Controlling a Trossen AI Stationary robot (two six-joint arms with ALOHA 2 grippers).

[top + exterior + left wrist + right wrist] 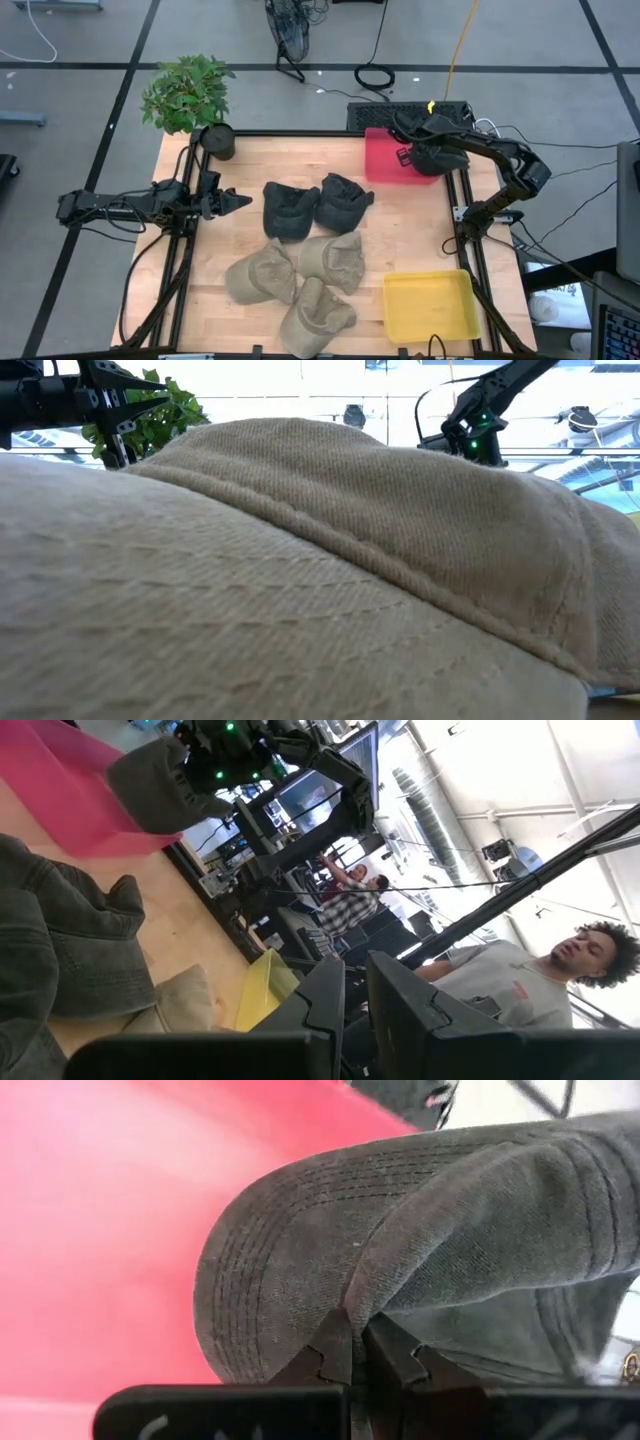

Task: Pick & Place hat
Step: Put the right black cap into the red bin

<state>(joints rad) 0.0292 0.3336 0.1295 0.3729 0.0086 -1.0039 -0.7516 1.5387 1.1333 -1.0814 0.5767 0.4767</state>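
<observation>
My right gripper is clamped tight on a dark hat, pinching its fabric between the fingers and holding it over the red tray at the table's far right corner. No logo or lettering shows on the hat, only rows of stitching on the brim. My left gripper hovers empty at the left edge with a narrow gap between its fingers, pointing at two more dark hats mid-table. Three tan hats lie nearer, one filling the low view. The yellow tray sits at the near right, a plant at the far left.
</observation>
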